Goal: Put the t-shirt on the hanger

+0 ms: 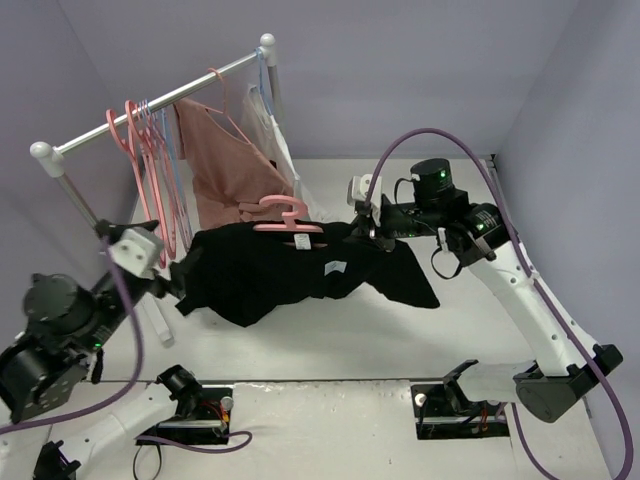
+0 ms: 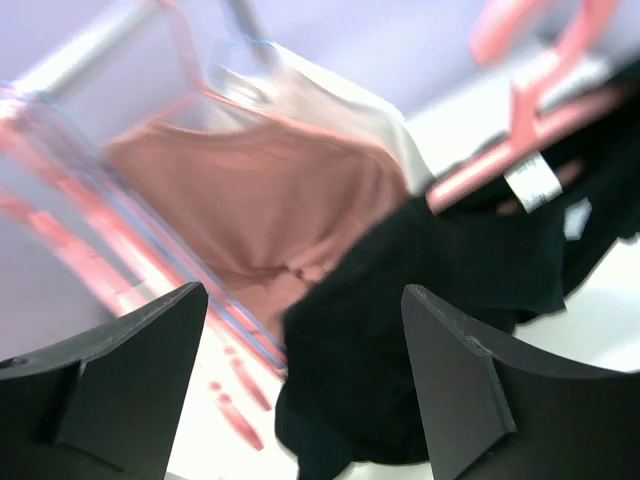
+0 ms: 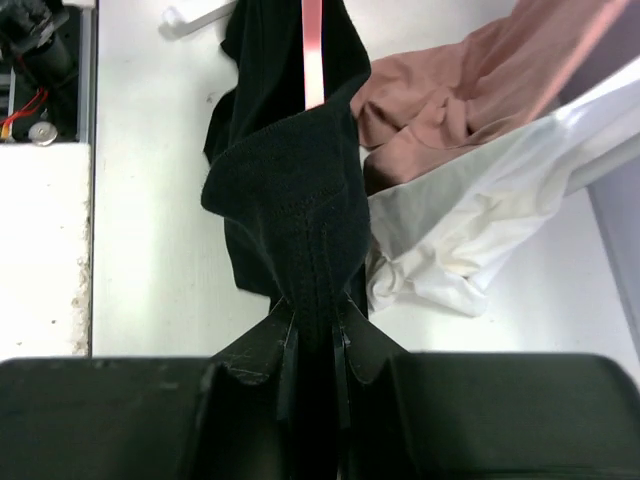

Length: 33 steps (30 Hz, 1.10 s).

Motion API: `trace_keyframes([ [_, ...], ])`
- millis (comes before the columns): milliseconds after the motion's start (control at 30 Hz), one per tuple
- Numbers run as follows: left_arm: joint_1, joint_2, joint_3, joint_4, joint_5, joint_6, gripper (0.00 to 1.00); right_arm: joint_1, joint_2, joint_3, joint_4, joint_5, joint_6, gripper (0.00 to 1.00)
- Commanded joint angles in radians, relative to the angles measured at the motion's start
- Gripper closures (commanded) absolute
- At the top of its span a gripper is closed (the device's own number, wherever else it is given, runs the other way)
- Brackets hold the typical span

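The black t-shirt hangs stretched between the two arms above the table, with a small white label showing. The pink hanger lies along its top edge, hook up; its bar runs into the fabric in the right wrist view. My right gripper is shut on the shirt's right shoulder, and black fabric is pinched between its jaws. My left gripper stands wide open at the shirt's left end. The black cloth lies just beyond its fingers; whether it touches them does not show.
A clothes rail stands at the back left with several pink and lilac hangers. A dusty-pink garment and a white garment hang on it, right behind the t-shirt. The walls close in on both sides.
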Motion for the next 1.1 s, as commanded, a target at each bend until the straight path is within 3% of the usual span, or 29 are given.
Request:
trace_keyframes([
  [0, 0.001, 0.013, 0.173, 0.035, -0.159, -0.096, 0.26, -0.042, -0.035, 0.103, 0.081, -0.059, 0.025, 1.0],
  [367, 0.001, 0.067, 0.297, 0.011, -0.152, -0.105, 0.26, -0.085, -0.013, 0.416, 0.081, -0.224, 0.096, 1.0],
  [767, 0.001, 0.019, 0.199, 0.011, -0.153, -0.138, 0.26, -0.079, -0.017, 0.133, 0.083, -0.177, 0.158, 1.0],
  [967, 0.001, 0.006, 0.15, 0.006, -0.191, -0.161, 0.26, -0.072, 0.036, 0.072, 0.101, -0.149, 0.206, 1.0],
  [1033, 0.002, 0.008, 0.138, 0.006, -0.228, -0.181, 0.26, -0.037, 0.08, 0.074, 0.149, -0.103, 0.288, 1.0],
  [1067, 0.001, 0.012, 0.135, 0.003, -0.289, -0.211, 0.26, 0.009, 0.101, 0.072, 0.209, -0.01, 0.326, 1.0],
])
